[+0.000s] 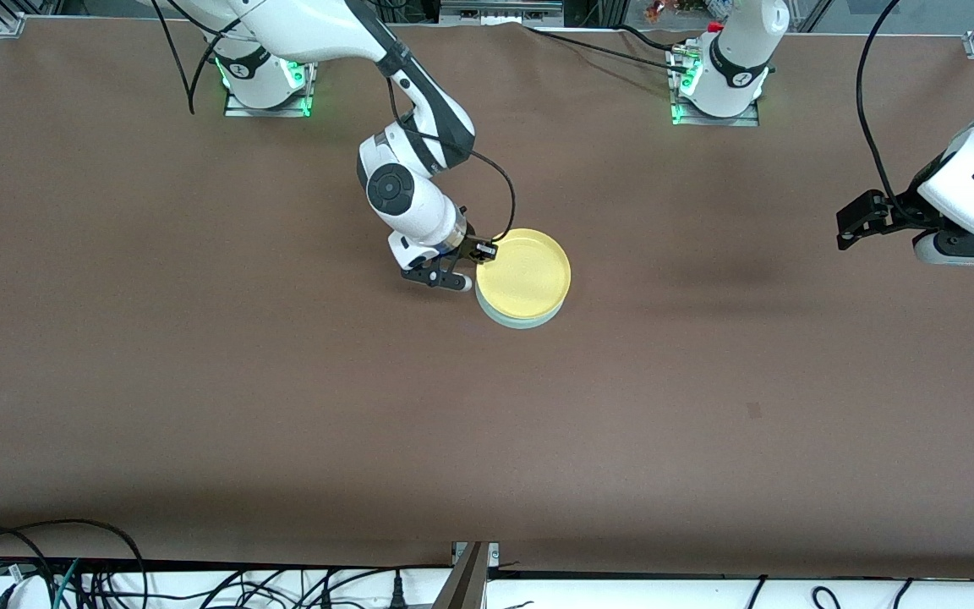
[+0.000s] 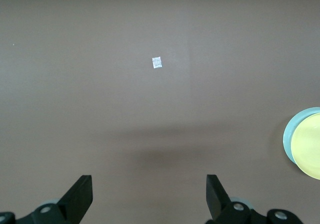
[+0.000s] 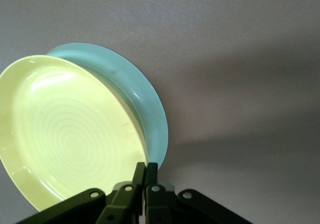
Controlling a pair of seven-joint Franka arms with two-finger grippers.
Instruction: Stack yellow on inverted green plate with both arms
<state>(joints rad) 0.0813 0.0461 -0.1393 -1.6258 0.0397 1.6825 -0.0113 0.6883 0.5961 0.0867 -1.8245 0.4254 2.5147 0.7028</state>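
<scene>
Plates are stacked near the middle of the table (image 1: 199,381); the yellow plate (image 1: 524,272) sits rim up on the green plate (image 1: 521,320), which lies upside down on the brown surface; only a narrow band of the green plate shows below the yellow one in the front view, on the side nearer the front camera; the right wrist view shows the green plate (image 3: 145,98) as a pale arc along one edge of the yellow plate (image 3: 70,139).

Right gripper (image 1: 487,250) is low at the stack, at the yellow plate's rim on the side toward the right arm's end of the table; its fingers (image 3: 141,176) are pressed together on that rim, pinching it; the right arm reaches down from its base at the upper part of the front view.

Left gripper (image 1: 844,228) waits in the air over bare table toward the left arm's end, well apart from the stack; its fingers (image 2: 80,194) are spread wide with nothing between them; the left wrist view shows a small white mark (image 2: 157,62) on the table and the stack at the frame's edge.
</scene>
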